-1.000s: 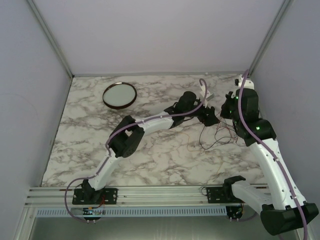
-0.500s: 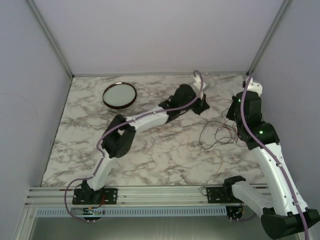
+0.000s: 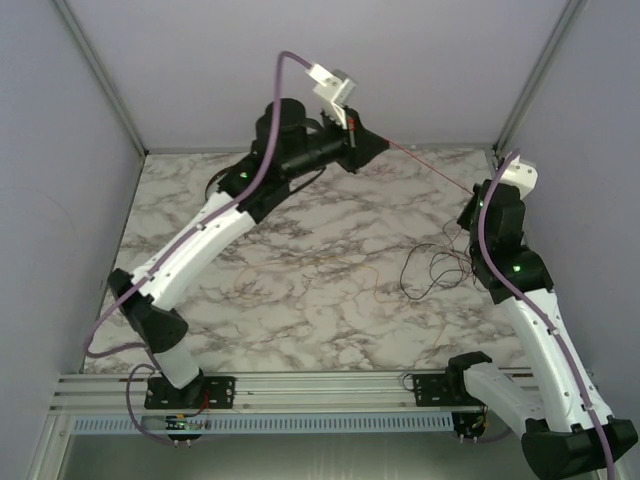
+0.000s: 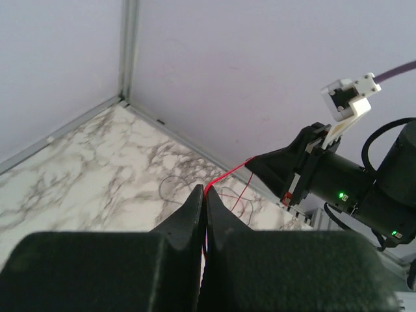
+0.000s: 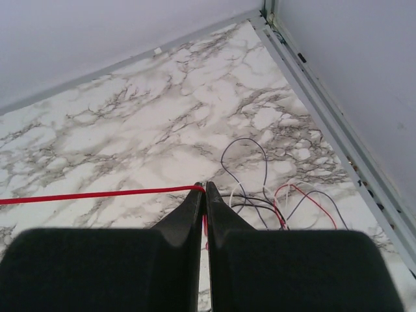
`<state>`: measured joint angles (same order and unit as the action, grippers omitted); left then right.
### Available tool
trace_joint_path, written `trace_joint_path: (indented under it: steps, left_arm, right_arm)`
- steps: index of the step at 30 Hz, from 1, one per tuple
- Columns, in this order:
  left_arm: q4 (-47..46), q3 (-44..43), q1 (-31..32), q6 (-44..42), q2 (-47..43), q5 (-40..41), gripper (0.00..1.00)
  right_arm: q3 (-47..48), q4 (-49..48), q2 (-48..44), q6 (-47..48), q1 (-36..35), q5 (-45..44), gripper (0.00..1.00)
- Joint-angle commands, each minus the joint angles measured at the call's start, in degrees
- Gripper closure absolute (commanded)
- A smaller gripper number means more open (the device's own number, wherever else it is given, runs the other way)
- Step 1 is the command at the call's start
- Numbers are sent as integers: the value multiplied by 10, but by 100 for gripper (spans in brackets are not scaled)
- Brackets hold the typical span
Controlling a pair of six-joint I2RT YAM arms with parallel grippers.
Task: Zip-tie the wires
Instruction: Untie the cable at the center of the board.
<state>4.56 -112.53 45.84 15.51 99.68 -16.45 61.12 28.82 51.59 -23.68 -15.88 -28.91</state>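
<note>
Left gripper (image 4: 203, 190), right gripper (image 5: 203, 187) pinch red wire (image 5: 97, 194); overhead, contact seems likely.

a lab booth (plain lilac walls (image 3: 300, 60), aluminium rail (image 3: 330, 382)).

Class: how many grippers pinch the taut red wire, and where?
2. Left gripper grips the red wire high near the back wall; right gripper, lower, near the right wall.

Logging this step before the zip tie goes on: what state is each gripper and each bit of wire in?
left gripper: shut on red wire, raised high.
right gripper: shut on red wire.
red wire: stretched taut between both grippers.
wire tangle: lying loose, unbundled.
</note>
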Motion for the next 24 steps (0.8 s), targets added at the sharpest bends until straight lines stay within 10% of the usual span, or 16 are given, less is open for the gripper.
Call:
trace_joint_path:
  steps: [1,18,24]
  left_arm:
    - [35,-2,-48,22,-89,39,100]
    - [114,134,-215,49,-314,77,100]
    - [107,142,-217,61,-292,30,100]
  right_arm:
    - [-44,-27,-6,-10,18,-73,100]
    - [-112,-109,-1,28,79,-51,99]
    - [-120,-125,2,58,85,152,68]
